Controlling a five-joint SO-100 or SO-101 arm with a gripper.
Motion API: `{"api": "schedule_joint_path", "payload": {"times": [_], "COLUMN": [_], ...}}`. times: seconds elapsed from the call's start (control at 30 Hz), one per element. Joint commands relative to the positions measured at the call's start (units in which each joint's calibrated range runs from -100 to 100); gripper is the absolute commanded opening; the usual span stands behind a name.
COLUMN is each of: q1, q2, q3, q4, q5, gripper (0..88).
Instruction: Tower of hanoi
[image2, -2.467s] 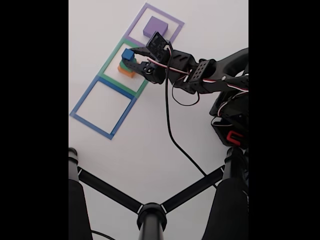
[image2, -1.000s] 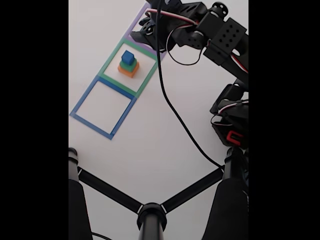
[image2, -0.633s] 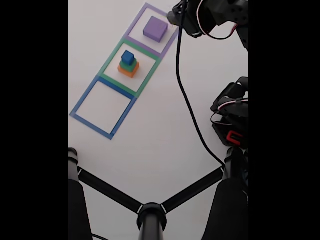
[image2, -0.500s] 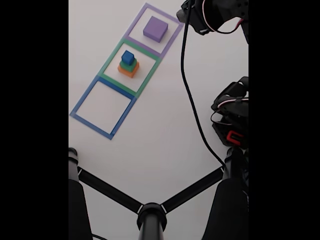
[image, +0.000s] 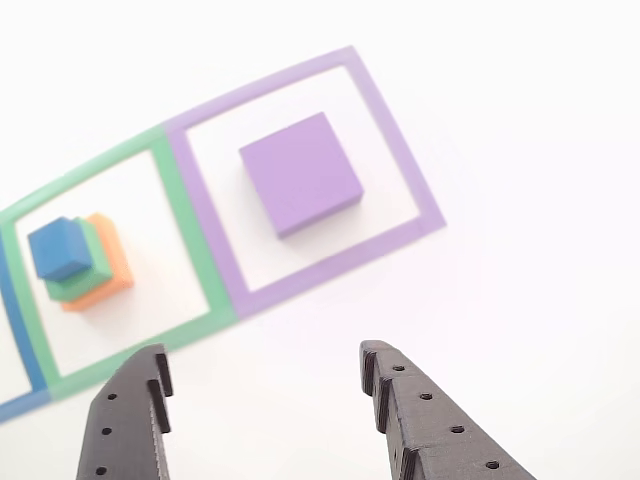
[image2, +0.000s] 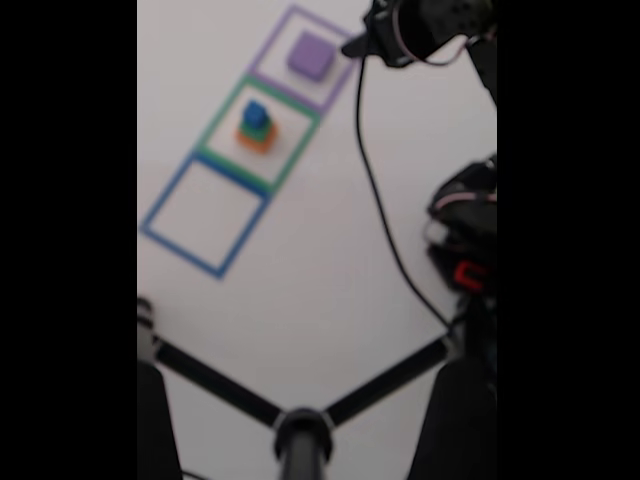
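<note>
Three stacked blocks (image: 80, 262) sit beside the purple block (image: 300, 173); claw (image: 262, 378) wide, empty.

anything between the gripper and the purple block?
Only the purple tape outline and bare table, seen in the other view; the open gripper hangs short of the purple block.

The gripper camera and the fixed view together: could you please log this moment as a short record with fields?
gripper: open, empty, above bare table
purple block: alone inside purple tape square
stack: blue block on green block on orange block
stack location: green tape square
blue tape square: nothing inside
</note>
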Motion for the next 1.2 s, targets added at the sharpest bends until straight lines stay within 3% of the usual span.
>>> {"api": "schedule_joint_path", "payload": {"times": [0.0,0.37,0.7,1.17], "q1": [2.4,7.6,7.7,6.6], "q2": [-2.8,-1.7,6.8,33.8], "q3": [8.4,33.6,52.0,53.1], "q4": [-11.2,-43.6,-76.8,-109.9], "q5": [0.0,0.0,0.0,0.0], "gripper": [28.5,41.7,43.2,42.3]}}
